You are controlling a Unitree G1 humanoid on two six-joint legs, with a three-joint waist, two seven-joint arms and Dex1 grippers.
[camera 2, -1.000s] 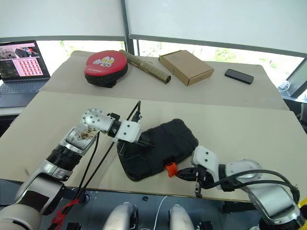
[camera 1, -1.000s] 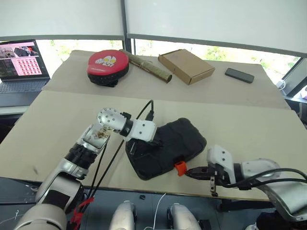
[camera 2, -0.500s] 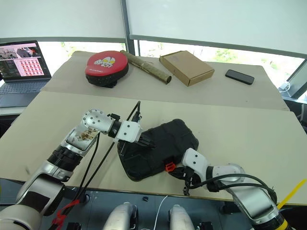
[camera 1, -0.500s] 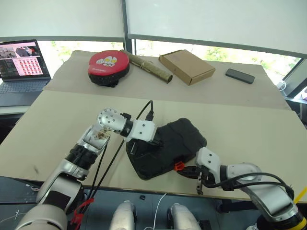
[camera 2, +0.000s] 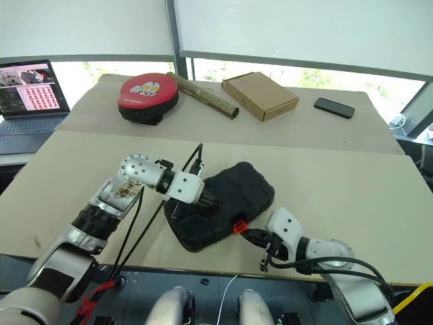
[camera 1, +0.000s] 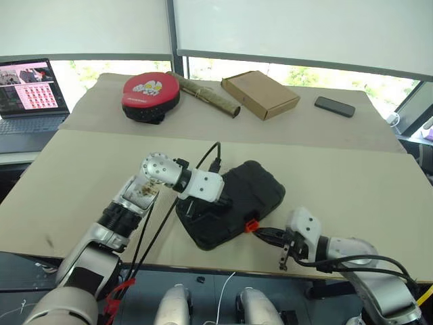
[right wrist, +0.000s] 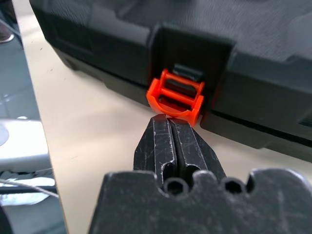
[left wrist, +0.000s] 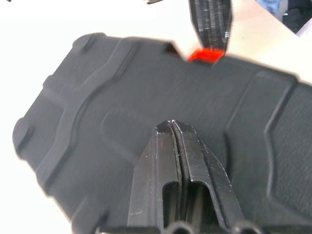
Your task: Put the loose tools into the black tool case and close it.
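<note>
Orange latch (right wrist: 174,96) on the near edge of the lidded black tool case (camera 1: 233,203) sits directly ahead of the right gripper (right wrist: 174,127), jaws pressed together, while the left gripper (left wrist: 174,127), likewise closed, bears down on the ribbed lid.

1. Silver, ribbed metal left arm (camera 1: 125,210) with a round studded joint.
2. White plastic wrist housings.
3. Black cables (camera 1: 152,230) loop along the left arm.
4. Black two-finger right gripper (right wrist: 174,127), scuffed.
</note>
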